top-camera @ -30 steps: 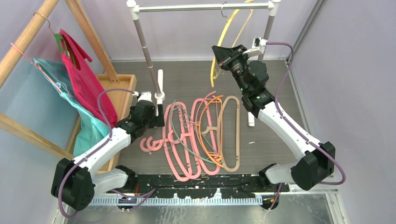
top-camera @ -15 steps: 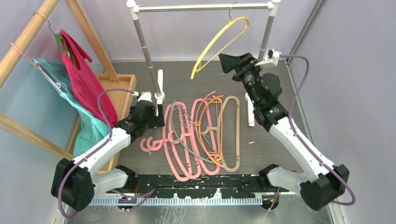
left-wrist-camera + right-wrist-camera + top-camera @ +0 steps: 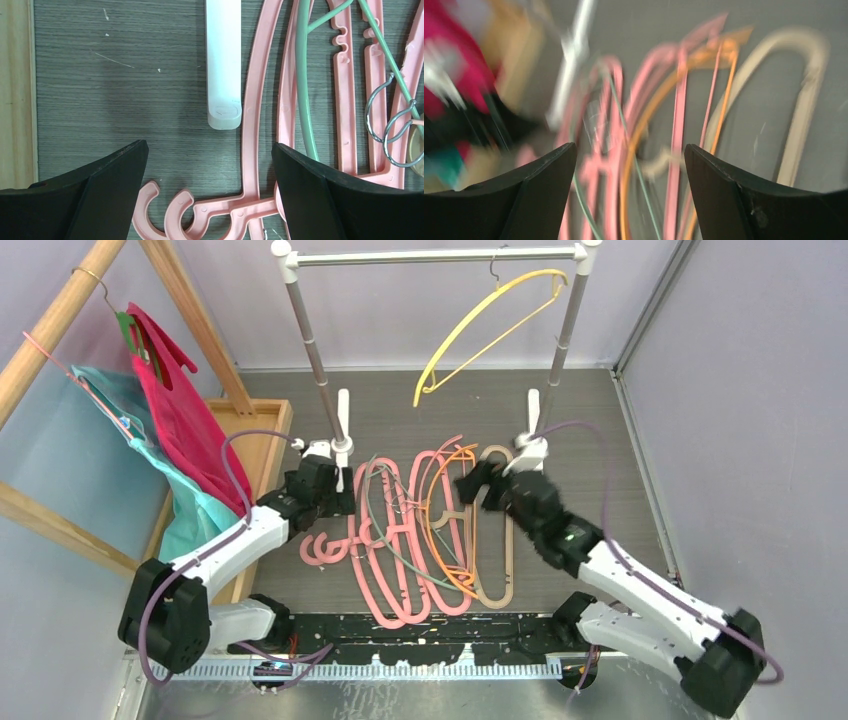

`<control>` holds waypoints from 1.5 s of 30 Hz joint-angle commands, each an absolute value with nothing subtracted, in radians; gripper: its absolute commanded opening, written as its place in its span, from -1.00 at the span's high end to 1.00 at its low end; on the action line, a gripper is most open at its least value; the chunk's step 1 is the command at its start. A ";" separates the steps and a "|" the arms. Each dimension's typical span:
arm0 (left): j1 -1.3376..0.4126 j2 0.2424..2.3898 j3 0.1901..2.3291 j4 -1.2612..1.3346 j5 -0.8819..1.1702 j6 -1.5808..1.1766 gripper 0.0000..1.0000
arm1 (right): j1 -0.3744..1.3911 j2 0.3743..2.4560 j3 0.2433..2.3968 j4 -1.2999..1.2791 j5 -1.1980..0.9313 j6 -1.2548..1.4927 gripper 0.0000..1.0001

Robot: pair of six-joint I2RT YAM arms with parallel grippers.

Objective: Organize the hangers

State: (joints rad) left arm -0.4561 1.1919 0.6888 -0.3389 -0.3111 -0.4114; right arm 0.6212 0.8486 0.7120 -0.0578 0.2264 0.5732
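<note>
A yellow hanger (image 3: 490, 325) hangs by its metal hook from the grey rail (image 3: 430, 255), tilted, with nothing holding it. On the table lies a pile of hangers: thick pink ones (image 3: 385, 560), a thin orange one (image 3: 440, 530), a grey-green one (image 3: 385, 530) and a beige one (image 3: 495, 530). My left gripper (image 3: 342, 502) hovers open over the pile's left edge, above two pink hooks (image 3: 175, 215). High over the top of the pile, my right gripper (image 3: 470, 485) is open and empty. Its blurred wrist view shows the orange hanger (image 3: 628, 160) and the pink hanger (image 3: 676, 125) between the jaws.
The rail stands on two posts (image 3: 315, 360) with white feet (image 3: 223, 60) on the table. At left a wooden frame (image 3: 60, 310) carries hangers draped with red cloth (image 3: 170, 400) and teal cloth (image 3: 190, 510), above a wooden tray (image 3: 262, 440). Walls close the back and right.
My right gripper opened and let go of the yellow hanger, which stays on the rail. The right arm then dropped from the rail toward the pile. The left arm barely moved.
</note>
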 commanded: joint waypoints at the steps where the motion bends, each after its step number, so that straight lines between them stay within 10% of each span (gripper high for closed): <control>1: -0.459 1.213 0.709 -0.281 -0.298 -0.436 -0.96 | 0.907 0.916 0.583 -0.175 0.330 0.528 -0.68; 16: -0.460 1.243 0.713 -0.281 -0.292 -0.445 -0.96 | 1.219 1.251 0.611 -0.150 0.474 0.525 -0.49; 19: -0.460 1.234 0.704 -0.280 -0.294 -0.443 -0.96 | 1.219 1.274 0.615 -0.154 0.497 0.523 -0.18; 24: -0.460 1.234 0.692 -0.271 -0.294 -0.447 -0.96 | 1.219 1.276 0.626 -0.173 0.498 0.534 0.91; 45: -0.460 1.183 0.664 -0.293 -0.299 -0.454 -0.96 | 1.220 1.009 0.741 -0.114 0.324 0.593 0.98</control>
State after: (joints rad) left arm -0.4564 1.2236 0.6708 -0.3176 -0.2920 -0.4389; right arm 1.2156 1.0027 0.7101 -0.2192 0.3527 0.5594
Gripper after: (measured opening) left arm 0.979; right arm 0.125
